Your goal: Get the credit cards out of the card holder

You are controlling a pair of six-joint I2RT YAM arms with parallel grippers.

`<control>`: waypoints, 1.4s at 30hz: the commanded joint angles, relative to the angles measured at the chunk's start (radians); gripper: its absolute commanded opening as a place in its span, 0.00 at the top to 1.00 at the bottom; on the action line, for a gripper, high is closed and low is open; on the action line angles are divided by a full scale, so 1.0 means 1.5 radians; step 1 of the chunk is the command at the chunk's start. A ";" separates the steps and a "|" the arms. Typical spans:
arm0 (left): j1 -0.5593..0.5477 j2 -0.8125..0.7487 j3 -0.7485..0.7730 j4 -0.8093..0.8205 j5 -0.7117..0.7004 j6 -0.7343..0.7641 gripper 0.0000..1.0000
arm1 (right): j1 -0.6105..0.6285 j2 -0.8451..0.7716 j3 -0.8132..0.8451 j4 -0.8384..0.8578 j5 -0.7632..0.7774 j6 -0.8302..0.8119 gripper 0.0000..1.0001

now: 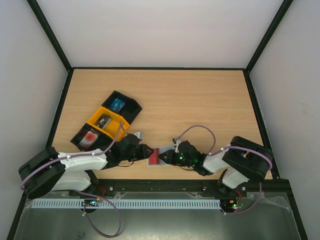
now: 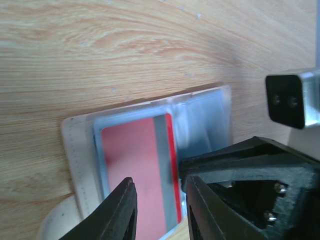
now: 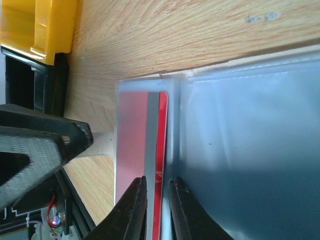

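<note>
While a red credit card (image 2: 135,175) sits in the card holder (image 2: 205,117), left hand (image 2: 159,189) gapes; right hand (image 3: 158,187) is slightly open.

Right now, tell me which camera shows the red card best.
The left wrist view: the red card shows its face and grey stripe plainly through the wallet. The right wrist view shows a narrower slice, cut off at the bottom. The top view gives only a small red patch.

No text, label, brand or number can be read. The bright red flat card (image 2: 132,170) shows only a plain grey stripe (image 2: 165,165). Faint marks on the light wooden tabletop (image 3: 200,30) are illegible.
</note>
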 commanded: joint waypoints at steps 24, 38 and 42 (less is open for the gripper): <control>-0.004 0.041 0.006 -0.033 -0.003 -0.005 0.82 | -0.002 0.004 -0.010 0.027 -0.005 0.018 0.88; -0.004 0.036 0.005 -0.054 -0.017 0.004 0.74 | -0.002 0.031 -0.010 0.043 -0.012 0.019 0.88; -0.003 0.065 0.006 -0.035 -0.004 0.009 0.77 | -0.002 0.039 -0.010 0.052 -0.016 0.020 0.88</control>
